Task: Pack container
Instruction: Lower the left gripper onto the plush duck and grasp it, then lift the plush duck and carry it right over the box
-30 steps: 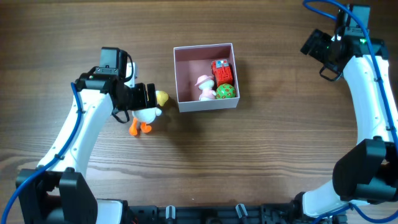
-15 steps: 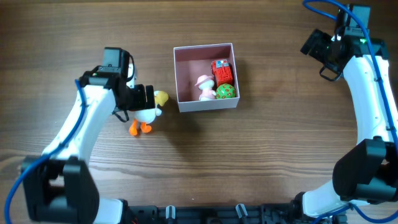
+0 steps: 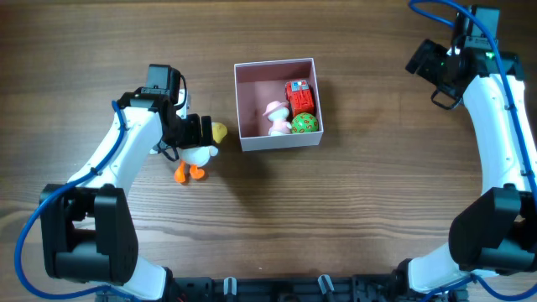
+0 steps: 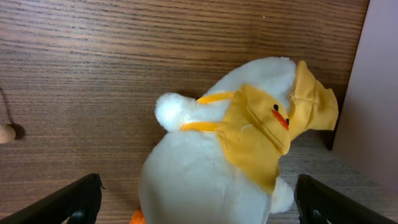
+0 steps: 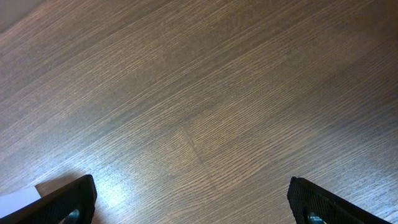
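Plush duck [image 4: 236, 155] lies just left of the container [image 3: 277, 140] mid-desk [image 3: 352, 210] — left fingers [image 4: 74, 198] wide open either side of it (no grip), right fingers [image 5: 68, 199] wide open, empty. White walls, pink inside, three toys [image 3: 294, 109].

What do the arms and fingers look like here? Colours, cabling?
Left arm and right arm: white shells, black joints. Blue cable along each. Fingers black. Green light at the right wrist.

Brown wood-grain table [image 3: 352, 218] with fine streaks
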